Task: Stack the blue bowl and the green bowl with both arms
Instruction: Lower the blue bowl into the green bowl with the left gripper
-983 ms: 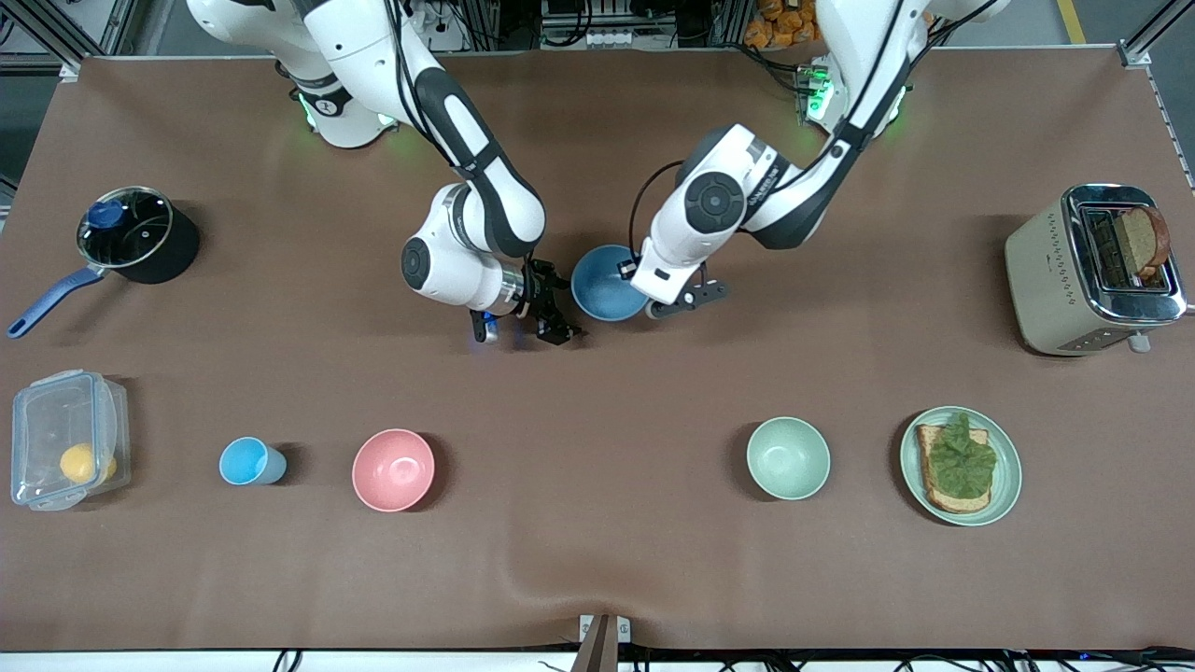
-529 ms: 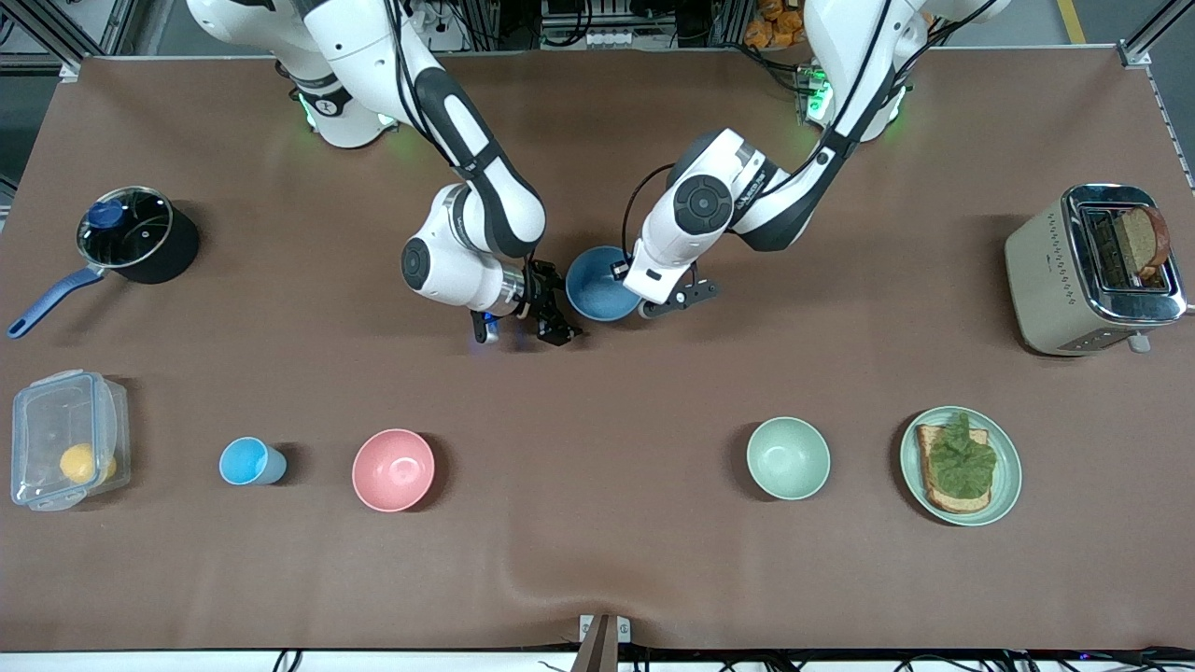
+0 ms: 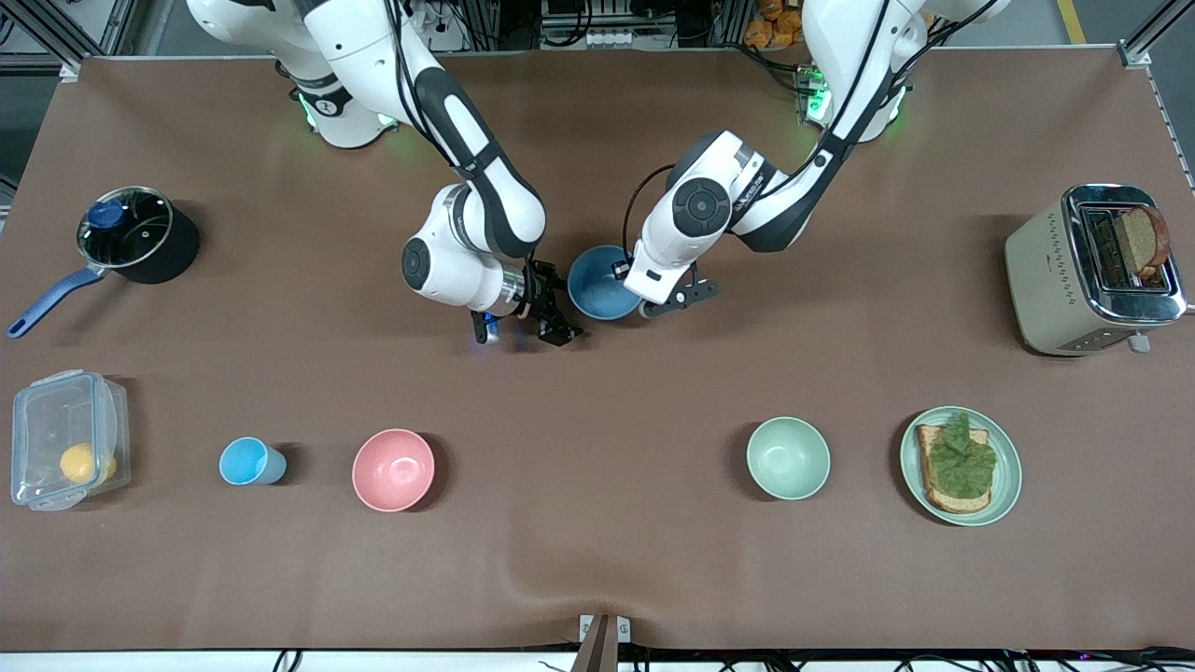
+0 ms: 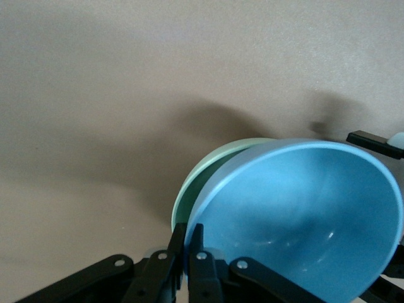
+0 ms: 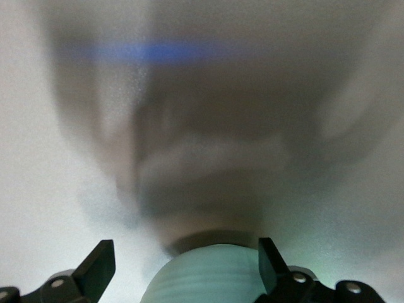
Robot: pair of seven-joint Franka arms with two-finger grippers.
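Centrally, the left gripper (image 4: 187,265) is clamped on the blue bowl's (image 4: 303,214) rim, tilting it over a green bowl (image 4: 208,173) beneath. The right gripper (image 3: 551,317) stands fully spread beside the blue bowl, gripping nothing. Bare table (image 3: 597,467) lies nearer the camera.

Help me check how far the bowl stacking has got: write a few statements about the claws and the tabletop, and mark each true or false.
1. The left claw is shut on the blue bowl's rim. True.
2. The right claw grips the pink bowl. False: it is open beside the blue bowl, and the pink bowl stands alone.
3. The green bowl sits right under the blue bowl. True.
4. The toaster is empty. False: a bread slice sticks out of it.
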